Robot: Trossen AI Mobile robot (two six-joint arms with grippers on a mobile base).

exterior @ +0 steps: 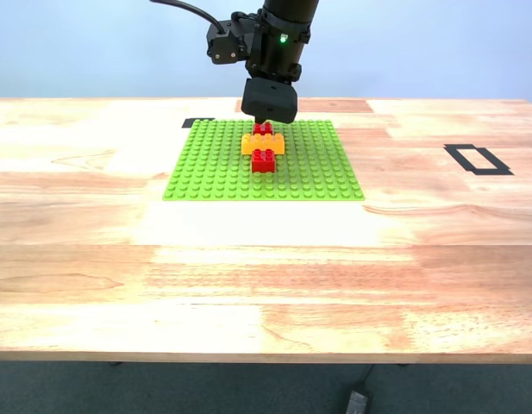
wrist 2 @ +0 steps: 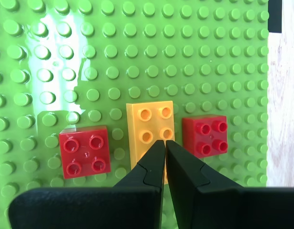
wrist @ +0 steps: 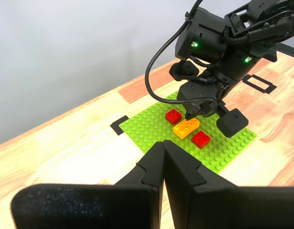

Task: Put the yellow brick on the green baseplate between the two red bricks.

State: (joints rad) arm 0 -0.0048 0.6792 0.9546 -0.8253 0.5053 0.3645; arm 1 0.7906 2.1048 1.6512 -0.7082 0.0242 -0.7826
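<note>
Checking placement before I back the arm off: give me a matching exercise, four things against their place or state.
1. yellow brick
2. green baseplate
3. my first gripper
4. my second gripper

A. shut, over the yellow brick
B. between the two red bricks
C. shut, away from the plate
D. lying flat on the wooden table

Pairs: 1-B, 2-D, 3-C, 4-A

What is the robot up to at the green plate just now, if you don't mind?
The second tool, jaws shut, hovers over the yellow brick, which sits on the green baseplate between the two red bricks. Nothing is gripped. The first tool, also shut, is held well back from the plate, looking on. The brick looks placed already.
</note>
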